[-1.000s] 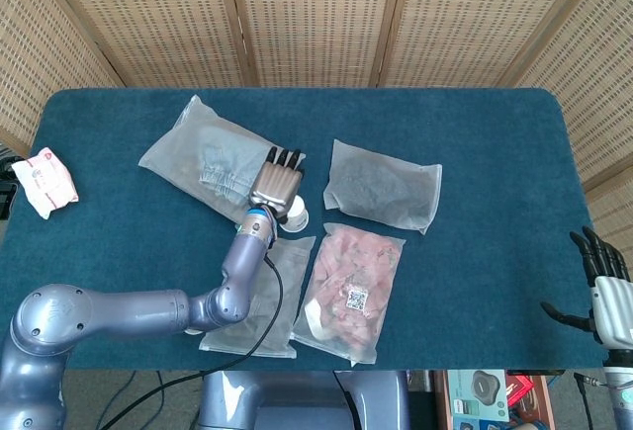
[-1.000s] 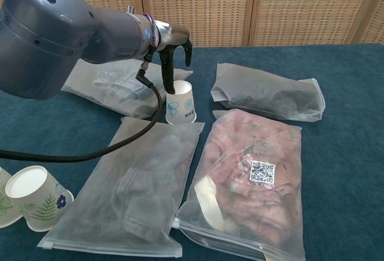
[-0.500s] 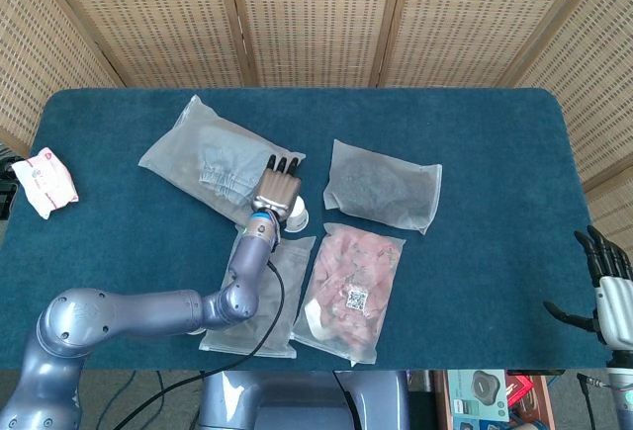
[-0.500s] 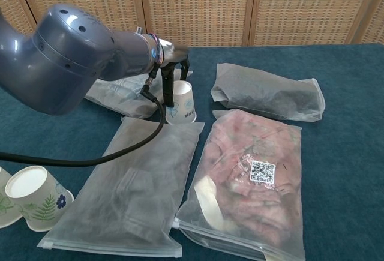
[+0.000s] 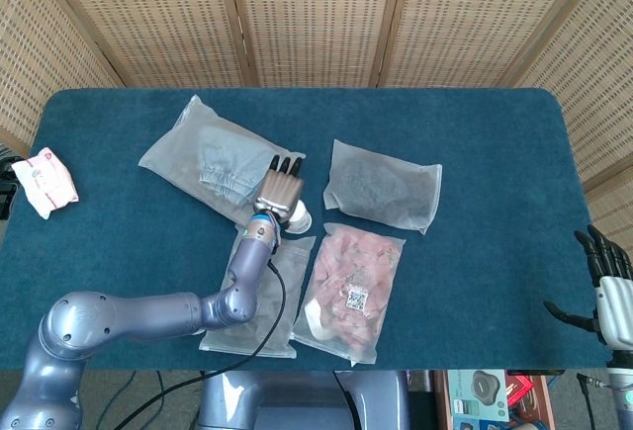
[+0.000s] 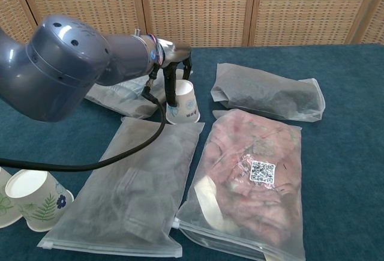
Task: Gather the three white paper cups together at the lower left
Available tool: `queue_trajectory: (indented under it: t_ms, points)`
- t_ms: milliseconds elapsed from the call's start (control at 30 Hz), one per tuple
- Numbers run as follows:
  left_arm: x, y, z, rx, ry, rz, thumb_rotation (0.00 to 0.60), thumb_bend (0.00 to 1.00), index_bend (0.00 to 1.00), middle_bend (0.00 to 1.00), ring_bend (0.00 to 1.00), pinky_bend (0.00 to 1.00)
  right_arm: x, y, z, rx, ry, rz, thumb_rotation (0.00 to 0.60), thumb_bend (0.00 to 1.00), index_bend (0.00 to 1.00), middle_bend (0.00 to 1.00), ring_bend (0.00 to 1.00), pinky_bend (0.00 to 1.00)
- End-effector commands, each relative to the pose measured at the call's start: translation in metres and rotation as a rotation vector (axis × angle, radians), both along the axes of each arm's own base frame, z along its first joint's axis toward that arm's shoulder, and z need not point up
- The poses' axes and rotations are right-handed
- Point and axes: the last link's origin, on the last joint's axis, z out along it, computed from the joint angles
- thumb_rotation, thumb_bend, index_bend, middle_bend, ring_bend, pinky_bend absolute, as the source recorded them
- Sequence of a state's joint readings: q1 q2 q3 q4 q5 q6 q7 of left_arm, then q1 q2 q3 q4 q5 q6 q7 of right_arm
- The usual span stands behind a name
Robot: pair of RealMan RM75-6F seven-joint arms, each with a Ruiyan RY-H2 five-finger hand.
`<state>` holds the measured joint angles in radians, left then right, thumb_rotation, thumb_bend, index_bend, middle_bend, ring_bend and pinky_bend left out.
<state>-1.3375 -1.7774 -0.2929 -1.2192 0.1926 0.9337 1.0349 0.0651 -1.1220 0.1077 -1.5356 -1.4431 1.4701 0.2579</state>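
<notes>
A white paper cup [image 6: 185, 102] with a blue print stands mid-table; in the head view the cup [image 5: 299, 217] shows just past my left hand [image 5: 278, 191]. My left hand [image 6: 174, 80] holds it, with dark fingers [image 6: 171, 90] down on either side of its rim. Two more white paper cups with leaf prints [image 6: 33, 203] [image 6: 5, 206] lie together at the lower left corner of the chest view. My right hand [image 5: 605, 290] hangs off the table's right end with fingers apart, holding nothing.
Four clear bags of clothes ring the cup: denim [image 5: 208, 158] behind it, dark grey [image 5: 382, 185] to the right, pink [image 5: 351, 290] at the front right, grey [image 6: 144, 190] in front. A white packet [image 5: 45, 183] lies at the table's left edge.
My left hand has sunk lower over the cup and its fingers have closed around the rim. The cup still stands upright. The right hand has hardly moved.
</notes>
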Motion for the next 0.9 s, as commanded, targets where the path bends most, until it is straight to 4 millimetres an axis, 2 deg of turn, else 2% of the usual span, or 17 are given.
queue_trajectory:
  t_ms: [33, 233, 367, 500, 700, 900]
  points:
    - [0.004, -0.005, 0.021, 0.029, -0.046, -0.023, 0.6, 0.15, 0.48, 0.0, 0.0, 0.0, 0.0, 0.0, 0.0, -0.001, 0.003, -0.002, 0.6, 0.09, 0.0, 0.0, 0.0, 0.0]
    - [0.006, -0.021, 0.065, 0.062, -0.086, -0.073, 0.6, 0.15, 0.48, 0.0, 0.0, 0.0, 0.003, 0.002, -0.001, -0.003, 0.014, 0.007, 0.6, 0.09, 0.0, 0.0, 0.0, 0.0]
    - [-0.002, -0.039, 0.101, 0.072, -0.114, -0.09, 0.6, 0.15, 0.48, 0.0, 0.0, 0.0, 0.005, 0.002, -0.004, 0.005, 0.027, 0.008, 0.6, 0.09, 0.0, 0.0, 0.0, 0.0]
    - [-0.021, -0.062, 0.137, 0.076, -0.102, -0.102, 0.6, 0.15, 0.48, 0.0, 0.0, 0.0, 0.006, 0.002, -0.007, 0.016, 0.04, 0.008, 0.6, 0.09, 0.0, 0.0, 0.0, 0.0]
    - [-0.055, -0.097, 0.179, 0.088, -0.092, -0.112, 0.6, 0.15, 0.48, 0.0, 0.0, 0.0, 0.008, 0.0, -0.011, 0.024, 0.052, 0.009, 0.6, 0.09, 0.0, 0.0, 0.0, 0.0]
    - [-0.096, -0.132, 0.207, 0.085, -0.081, -0.098, 0.6, 0.15, 0.48, 0.0, 0.0, 0.0, 0.011, 0.001, -0.014, 0.03, 0.065, 0.015, 0.6, 0.09, 0.0, 0.0, 0.0, 0.0]
